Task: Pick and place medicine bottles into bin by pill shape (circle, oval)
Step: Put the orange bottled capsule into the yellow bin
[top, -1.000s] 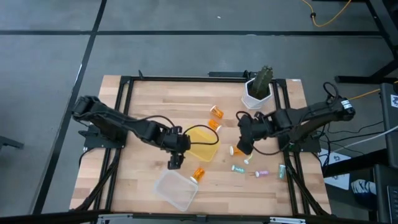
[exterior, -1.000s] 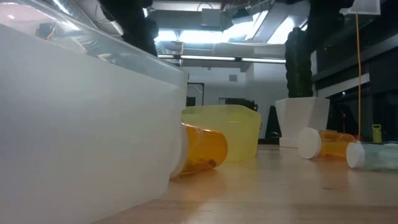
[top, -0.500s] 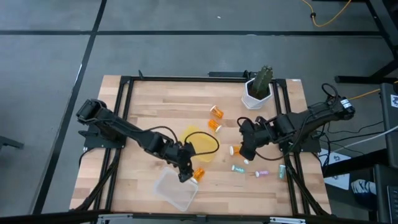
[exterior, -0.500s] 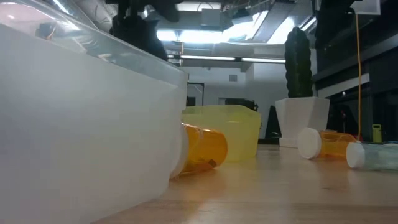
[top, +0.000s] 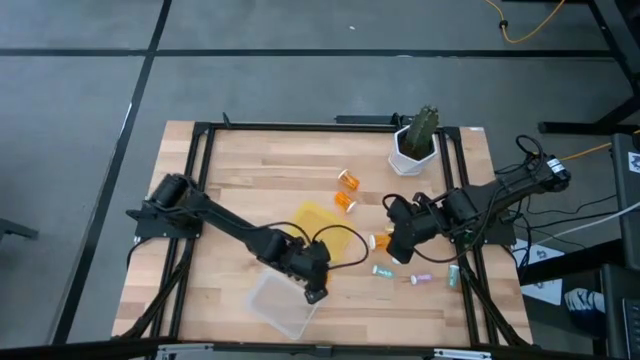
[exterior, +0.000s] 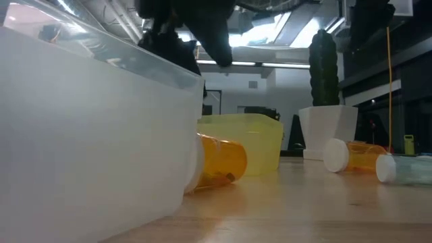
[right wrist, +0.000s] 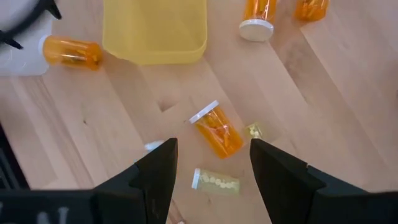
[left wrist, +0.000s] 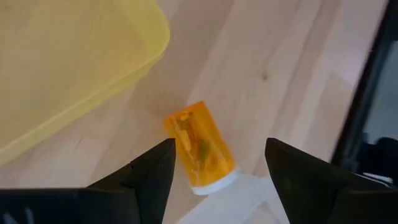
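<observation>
My left gripper [top: 314, 289] [left wrist: 219, 144] is open and hovers over an orange bottle [left wrist: 199, 149] that lies on its side, its white cap against the clear bin's corner [left wrist: 249, 190]. The bottle also shows in the low view [exterior: 219, 160]. My right gripper [top: 399, 254] [right wrist: 212, 142] is open above another lying orange bottle [right wrist: 217, 132] [top: 380, 240]. Two more orange bottles [top: 350, 180] [top: 343, 200] lie beyond the yellow bin [top: 318, 230]. Pastel vials [top: 383, 270] [top: 420, 278] [top: 453, 274] lie at the near right.
The clear bin [top: 283, 305] stands at the table's near edge and fills the left of the low view [exterior: 88, 135]. A white plant pot with a cactus [top: 412, 150] stands at the far right. Black frame rails [top: 200, 180] run along the table's sides.
My left gripper has gone from the yellow bin's left side toward the table's near edge and right, ending over the orange bottle by the clear bin. My right gripper has shifted a little toward the near edge. The bottles and bins have stayed in place.
</observation>
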